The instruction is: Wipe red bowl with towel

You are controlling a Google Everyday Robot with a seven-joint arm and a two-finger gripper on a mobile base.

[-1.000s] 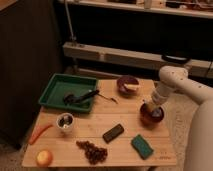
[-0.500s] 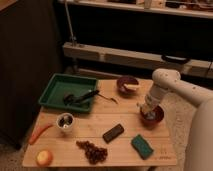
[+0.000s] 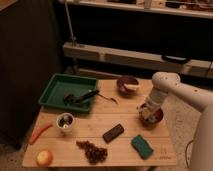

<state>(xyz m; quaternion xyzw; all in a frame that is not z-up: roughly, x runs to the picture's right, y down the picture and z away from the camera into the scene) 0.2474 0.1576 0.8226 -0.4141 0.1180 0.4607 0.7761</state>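
The red bowl (image 3: 157, 118) stands on the right side of the wooden table (image 3: 125, 155). My gripper (image 3: 147, 112) hangs from the white arm (image 3: 162, 87) and reaches down into the bowl at its left side. It holds a pale crumpled towel (image 3: 144, 114) pressed against the bowl's inside. The towel and the arm hide the fingers and much of the bowl's left half.
A green tray (image 3: 54, 94) with a black brush (image 3: 84, 96) sits back left. A dark bowl (image 3: 127, 85) stands behind. A small cup (image 3: 65, 121), carrot (image 3: 39, 134), orange fruit (image 3: 44, 157), grapes (image 3: 93, 150), dark bar (image 3: 113, 133) and green sponge (image 3: 143, 146) lie in front.
My gripper with the towel has shifted a little left and down inside the red bowl. The bowl and the other things have stayed put.
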